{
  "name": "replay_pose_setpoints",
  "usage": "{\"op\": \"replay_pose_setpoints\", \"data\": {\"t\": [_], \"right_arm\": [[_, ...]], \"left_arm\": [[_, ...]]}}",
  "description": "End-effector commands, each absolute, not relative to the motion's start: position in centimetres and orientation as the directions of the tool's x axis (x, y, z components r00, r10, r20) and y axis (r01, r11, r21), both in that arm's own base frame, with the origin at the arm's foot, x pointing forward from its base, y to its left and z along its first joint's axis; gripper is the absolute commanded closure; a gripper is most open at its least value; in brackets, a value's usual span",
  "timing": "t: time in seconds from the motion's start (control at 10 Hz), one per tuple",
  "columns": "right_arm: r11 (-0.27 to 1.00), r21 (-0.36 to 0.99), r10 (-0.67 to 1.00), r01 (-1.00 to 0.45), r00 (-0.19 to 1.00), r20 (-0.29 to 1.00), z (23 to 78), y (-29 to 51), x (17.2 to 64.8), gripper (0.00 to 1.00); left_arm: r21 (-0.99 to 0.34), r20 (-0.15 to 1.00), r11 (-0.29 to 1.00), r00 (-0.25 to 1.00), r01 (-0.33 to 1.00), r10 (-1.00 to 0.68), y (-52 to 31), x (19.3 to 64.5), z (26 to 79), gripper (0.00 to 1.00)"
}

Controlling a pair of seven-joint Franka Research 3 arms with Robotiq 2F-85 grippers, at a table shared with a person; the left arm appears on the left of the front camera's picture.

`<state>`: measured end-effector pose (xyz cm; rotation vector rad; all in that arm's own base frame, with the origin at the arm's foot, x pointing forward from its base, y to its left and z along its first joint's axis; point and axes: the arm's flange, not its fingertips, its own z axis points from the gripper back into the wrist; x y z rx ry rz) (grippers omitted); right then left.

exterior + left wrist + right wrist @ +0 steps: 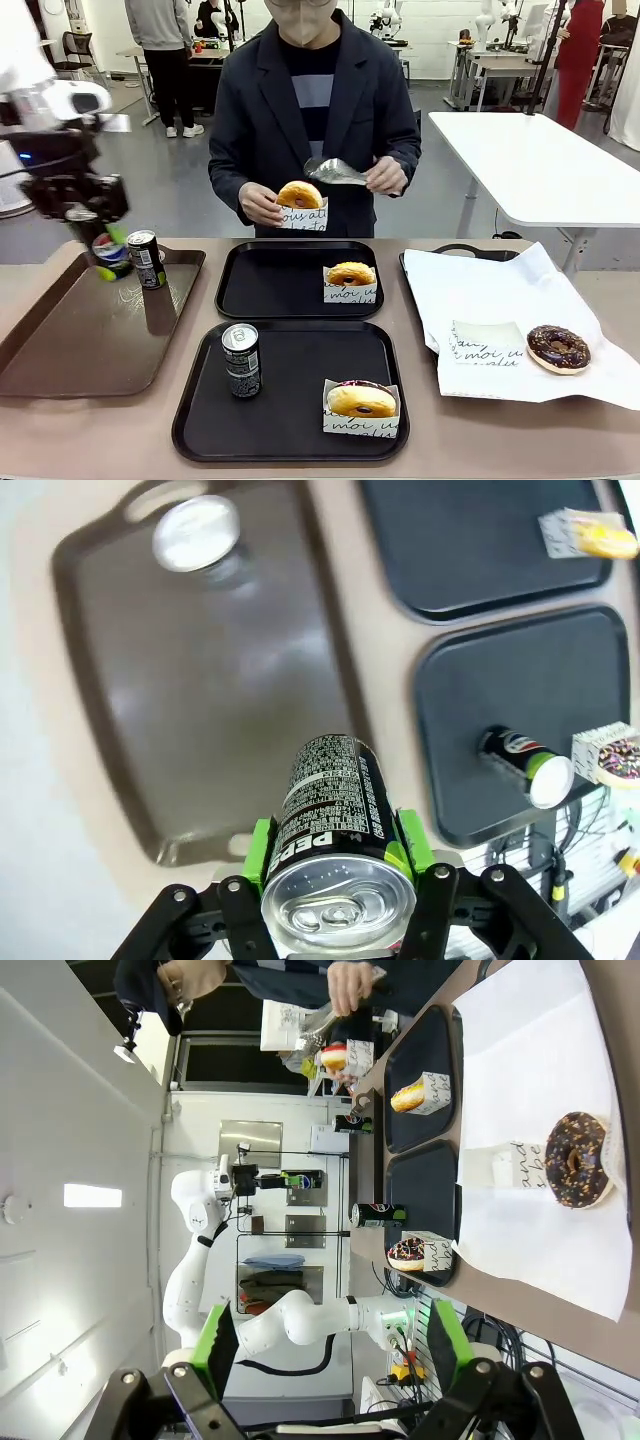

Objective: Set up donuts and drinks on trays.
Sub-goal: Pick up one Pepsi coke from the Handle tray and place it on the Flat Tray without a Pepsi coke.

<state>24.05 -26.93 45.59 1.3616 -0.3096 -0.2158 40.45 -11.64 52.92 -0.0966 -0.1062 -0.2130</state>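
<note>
Left wrist view showed the left gripper (336, 848) clamped on the Pepsi can (330, 790), green pads pressed to both its sides, the can hanging upright over the brown tray (120, 740). A grey-black can (147, 258) stood on that tray at its far end. The step in hand looked like carrying a drink to the far black tray (265, 285), which held a sleeved donut (350, 280) at its right side but no can. The near black tray (290, 400) already had its can (241, 360) and its donut (361, 405). The next move called for clearing the brown tray's raised rim and the black tray's rim, then setting the can down upright on the bare left half, well apart from the donut. That half lay open. The grey-black can was the nearest thing to knock. The person's hand (258, 205) held another donut (300, 195) above the tray's far edge, with tongs (335, 172) in the other hand, so that side wanted care. The right gripper (330, 1355) stood with jaws apart and nothing between them.
</note>
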Motion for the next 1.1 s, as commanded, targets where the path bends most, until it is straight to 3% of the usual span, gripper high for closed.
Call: {"op": "replay_pose_setpoints", "data": {"t": [0.0,0.3,0.5,0.7,0.8,1.0], "right_arm": [[0.186,0.982,-0.326,-0.036,0.940,0.097,45.6,-27.0,24.0,0.00],[0.186,0.982,-0.326,-0.036,0.940,0.097,45.6,-27.0,24.0,0.00],[0.186,0.982,-0.326,-0.036,0.940,0.097,45.6,-27.0,24.0,0.00],[0.186,0.982,-0.326,-0.036,0.940,0.097,45.6,-27.0,24.0,0.00],[0.186,0.982,-0.326,-0.036,0.940,0.097,45.6,-27.0,24.0,0.00],[0.186,0.982,-0.326,-0.036,0.940,0.097,45.6,-27.0,24.0,0.00]], "left_arm": [[-0.098,0.109,0.950,0.952,0.298,-0.287,-15.2,43.1,52.5,0.42],[-0.160,0.084,0.902,0.916,0.400,-0.391,-20.3,45.4,50.6,0.42],[-0.167,-0.002,0.887,0.900,0.430,-0.436,-20.0,45.1,50.0,0.42],[-0.159,-0.117,0.864,0.860,0.478,-0.497,-15.0,40.7,51.4,0.42],[-0.084,-0.123,0.823,0.814,0.561,-0.568,-11.5,36.7,52.4,0.42],[-0.007,-0.056,0.831,0.830,0.556,-0.556,-8.2,32.1,52.7,0.42]]}}
